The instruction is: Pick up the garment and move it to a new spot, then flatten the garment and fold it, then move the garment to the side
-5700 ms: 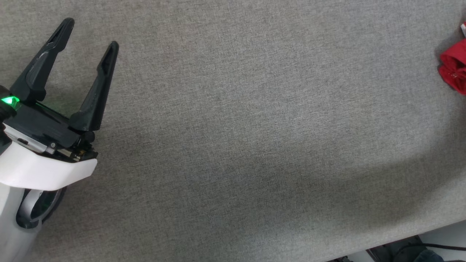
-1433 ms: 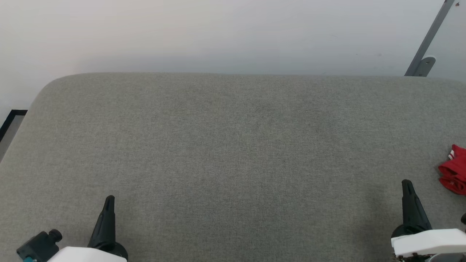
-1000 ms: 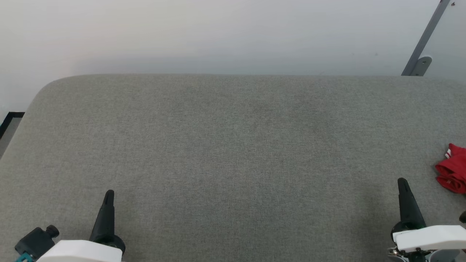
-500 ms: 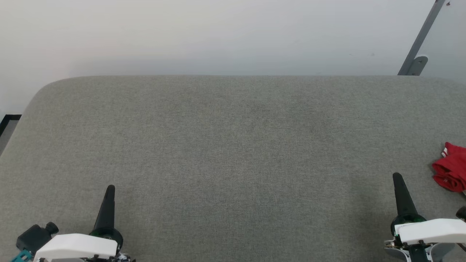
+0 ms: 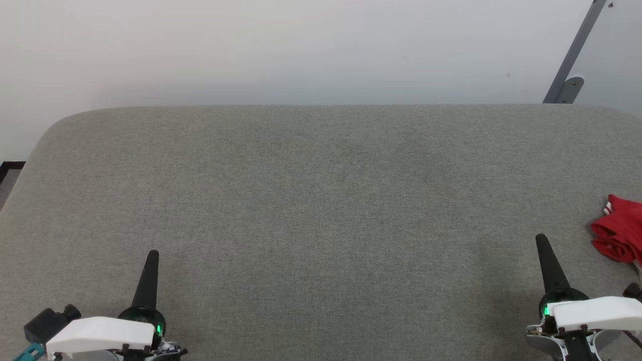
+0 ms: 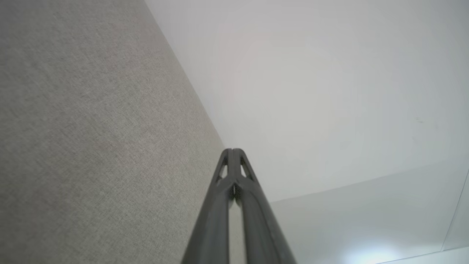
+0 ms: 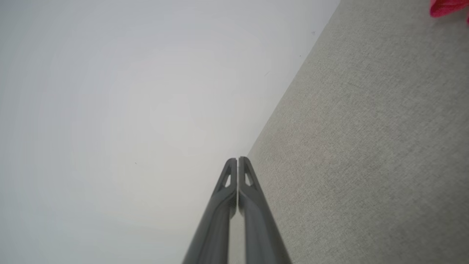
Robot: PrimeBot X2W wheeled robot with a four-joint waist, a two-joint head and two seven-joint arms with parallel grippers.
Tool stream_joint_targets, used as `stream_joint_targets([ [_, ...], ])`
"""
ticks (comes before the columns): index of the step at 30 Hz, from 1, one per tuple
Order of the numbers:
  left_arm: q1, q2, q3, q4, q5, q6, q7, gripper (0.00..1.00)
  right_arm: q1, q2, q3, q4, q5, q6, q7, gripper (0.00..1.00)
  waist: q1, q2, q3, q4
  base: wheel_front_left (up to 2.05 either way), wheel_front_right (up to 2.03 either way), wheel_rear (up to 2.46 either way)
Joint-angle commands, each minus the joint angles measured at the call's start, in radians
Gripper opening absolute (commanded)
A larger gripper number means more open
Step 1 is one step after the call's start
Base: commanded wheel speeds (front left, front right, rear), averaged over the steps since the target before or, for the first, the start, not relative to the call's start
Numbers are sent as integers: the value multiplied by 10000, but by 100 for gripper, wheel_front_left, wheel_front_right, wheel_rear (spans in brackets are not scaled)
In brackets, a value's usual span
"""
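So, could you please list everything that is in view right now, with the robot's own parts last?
garment: one, red with a little white trim, bunched at the right edge of the head view, apart from the right pincer.
padded surface: one, grey fabric, spanning the head view.
wall: one, white, behind the surface.
metal strut: one, grey, slanted on the wall, upper right.
left pincer: one, dark fingers, shut, lower left.
right pincer: one, dark fingers, shut, lower right.
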Motion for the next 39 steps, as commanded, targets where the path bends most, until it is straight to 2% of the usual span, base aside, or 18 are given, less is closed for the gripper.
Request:
stream_joint_targets([
  [1,-245,-4,75,-32,-167,12,58,0,-191,-56,12,-14,226,1,55,0,0,0,-2,-7,0,0,0],
  [39,-833,-433,516,387,-2701,19,946,0,-686,-87,204,513,3249,1,721,0,0,0,-87,-284,0,0,0],
])
